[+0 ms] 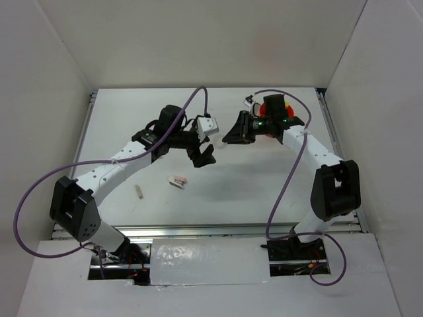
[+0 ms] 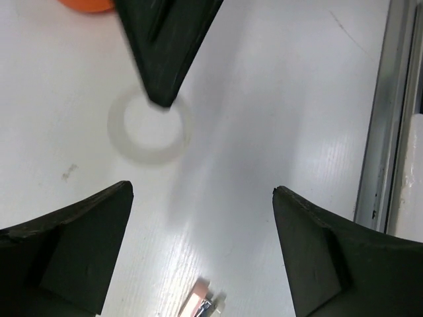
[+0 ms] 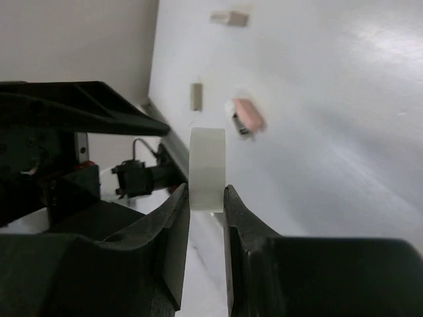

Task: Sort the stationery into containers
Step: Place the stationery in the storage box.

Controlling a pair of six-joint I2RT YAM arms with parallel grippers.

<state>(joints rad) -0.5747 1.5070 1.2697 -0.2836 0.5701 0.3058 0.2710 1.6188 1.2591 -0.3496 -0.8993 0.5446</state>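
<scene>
The right gripper (image 3: 206, 195) is clamped on the flat sides of the small white ring (image 3: 207, 168), holding it edge-on above the table beside the orange tub (image 1: 271, 107). The left gripper (image 2: 201, 191) gapes empty beside it. The ring looks light, stiff and slick, so the rim pinch could slip.

**No Readable Markings**

Searched all three views and found no lettering, label, brand, number or sign clear enough to read. Nothing legible on the white ring (image 3: 207, 169). Nothing legible either on the pink-and-white stapler (image 3: 246, 115) just beyond the ring, or on the beige block (image 3: 196, 96) past the ring to its left. Too small or blurred to tell anywhere else.
</scene>
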